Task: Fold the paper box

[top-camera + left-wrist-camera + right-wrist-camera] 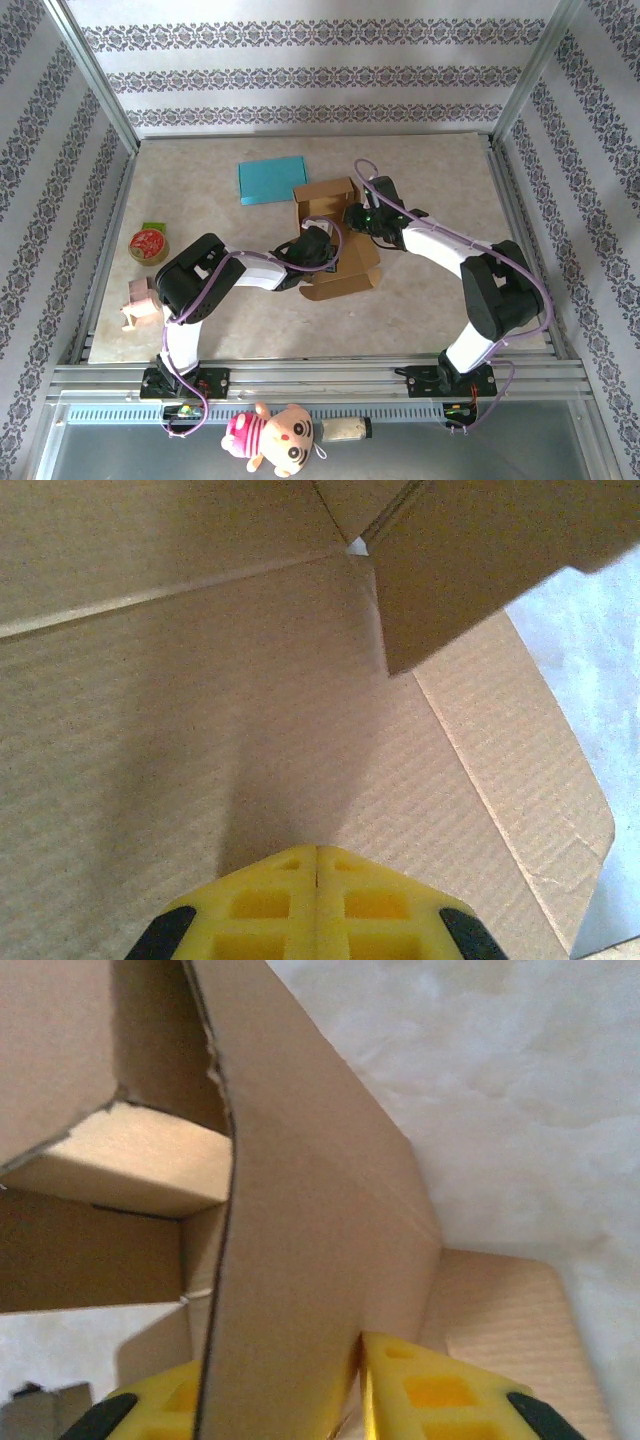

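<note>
Tabletop (420, 310) bears teal sheet (272, 180) near paper box (330, 205); left hand (317, 852) closed, right hand (282, 1355) slightly parted astride flap (310, 1210).

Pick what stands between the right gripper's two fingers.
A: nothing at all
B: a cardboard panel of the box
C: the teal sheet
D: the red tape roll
B: in the right wrist view, a brown panel of the paper box runs down between the yellow fingers of the right gripper, one finger on each side of it.
</note>
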